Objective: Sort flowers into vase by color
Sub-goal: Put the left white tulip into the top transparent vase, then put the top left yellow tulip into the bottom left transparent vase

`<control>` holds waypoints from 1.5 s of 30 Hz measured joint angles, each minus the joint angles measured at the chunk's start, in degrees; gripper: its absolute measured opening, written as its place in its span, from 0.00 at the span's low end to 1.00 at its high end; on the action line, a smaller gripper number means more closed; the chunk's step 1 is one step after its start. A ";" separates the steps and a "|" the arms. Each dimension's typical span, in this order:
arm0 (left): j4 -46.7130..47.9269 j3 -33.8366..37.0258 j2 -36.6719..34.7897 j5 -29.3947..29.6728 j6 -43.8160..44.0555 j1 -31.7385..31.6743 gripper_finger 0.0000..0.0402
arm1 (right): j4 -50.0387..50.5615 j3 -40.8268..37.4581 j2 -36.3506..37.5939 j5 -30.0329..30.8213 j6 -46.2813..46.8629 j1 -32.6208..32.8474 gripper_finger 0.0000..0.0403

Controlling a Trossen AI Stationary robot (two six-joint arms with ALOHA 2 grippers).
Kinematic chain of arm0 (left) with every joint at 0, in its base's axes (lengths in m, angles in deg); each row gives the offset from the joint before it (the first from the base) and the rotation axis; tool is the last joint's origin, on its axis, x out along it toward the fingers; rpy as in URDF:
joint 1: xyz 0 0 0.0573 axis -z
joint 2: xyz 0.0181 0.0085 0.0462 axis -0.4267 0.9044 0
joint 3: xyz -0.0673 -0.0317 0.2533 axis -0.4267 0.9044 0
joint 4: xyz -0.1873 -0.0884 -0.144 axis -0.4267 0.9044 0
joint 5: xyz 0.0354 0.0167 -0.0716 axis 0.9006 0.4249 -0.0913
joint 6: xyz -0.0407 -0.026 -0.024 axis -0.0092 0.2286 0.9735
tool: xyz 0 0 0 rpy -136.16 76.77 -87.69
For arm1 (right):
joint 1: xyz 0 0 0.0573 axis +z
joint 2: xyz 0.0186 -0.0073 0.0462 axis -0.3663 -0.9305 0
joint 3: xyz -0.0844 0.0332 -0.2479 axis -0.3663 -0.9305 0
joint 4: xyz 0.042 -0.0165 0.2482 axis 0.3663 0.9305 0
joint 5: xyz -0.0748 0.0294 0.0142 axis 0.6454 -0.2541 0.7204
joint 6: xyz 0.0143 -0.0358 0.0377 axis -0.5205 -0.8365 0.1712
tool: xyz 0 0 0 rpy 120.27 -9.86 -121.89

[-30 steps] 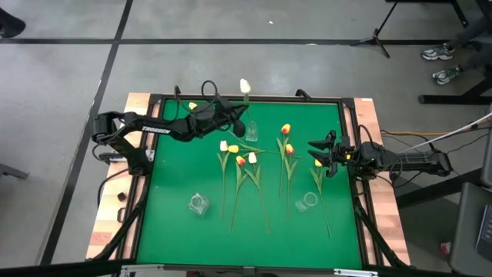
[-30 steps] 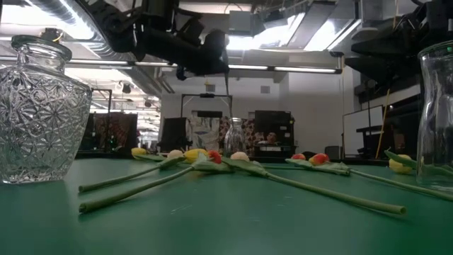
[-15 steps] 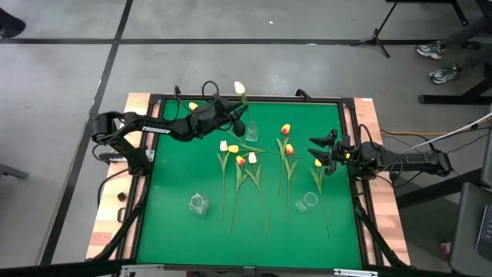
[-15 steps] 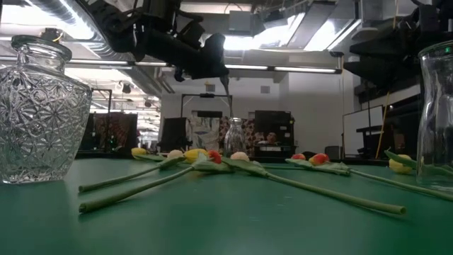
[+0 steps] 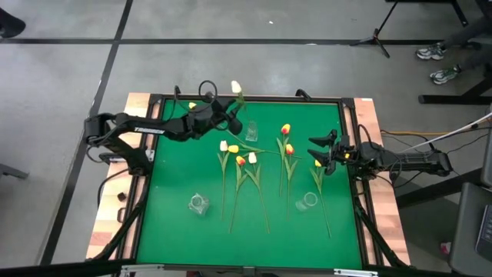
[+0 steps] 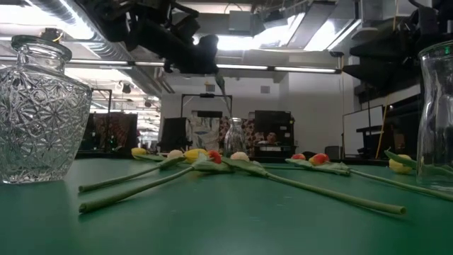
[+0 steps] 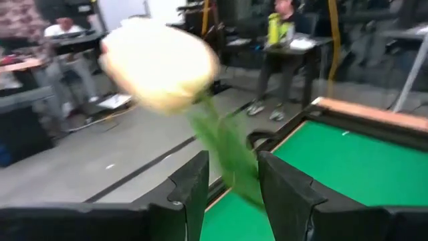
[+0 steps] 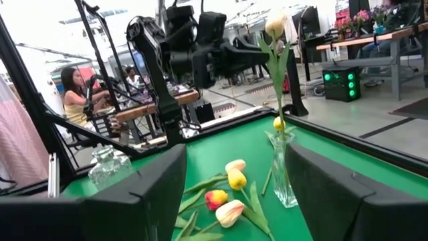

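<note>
My left gripper (image 5: 232, 115) is at the table's far side, part open around a creamy white tulip (image 5: 236, 87). The tulip's stem runs down into a narrow glass vase (image 5: 251, 132), shown in the right wrist view as vase (image 8: 284, 175). My right gripper (image 5: 318, 152) hovers open by the right edge, over a yellow tulip (image 5: 317, 163) lying flat. Several tulips lie on the mat: white (image 5: 224, 145), orange-red (image 5: 240, 161), (image 5: 289, 149), and yellow (image 5: 192, 105). My left gripper has the white tulip's stem (image 7: 231, 167) between its two fingers, a little below the head (image 7: 159, 63). The fingers come level from the table's left and lie across the stem. The flower stands nearly upright, head leaning left, with its lower stem (image 8: 281, 127) in the narrow vase.
A cut-crystal vase (image 5: 198, 203) stands near the near-left part of the mat and a plain glass vase (image 5: 306, 201) near the near-right. The mat has a raised black frame (image 5: 246, 98). People sit at desks beyond the table (image 8: 75, 90).
My left gripper has drawn back a little toward the table's left and far edge, now part open around the stem. The white tulip's head has swung left with it, tilting the stem, while the lower stem stays at the narrow vase.
</note>
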 joint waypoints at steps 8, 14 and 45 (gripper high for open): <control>16.22 0.00 -3.84 5.00 4.30 -0.97 0.32 | 1.50 0.00 0.00 0.00 0.34 -0.01 0.63; 25.22 0.00 -3.88 1.42 3.28 -4.06 0.32 | 1.50 0.00 0.00 0.02 0.39 0.00 0.63; 51.07 0.00 -3.43 -10.93 55.34 -17.95 0.32 | 1.51 0.00 0.00 0.02 0.26 0.00 0.63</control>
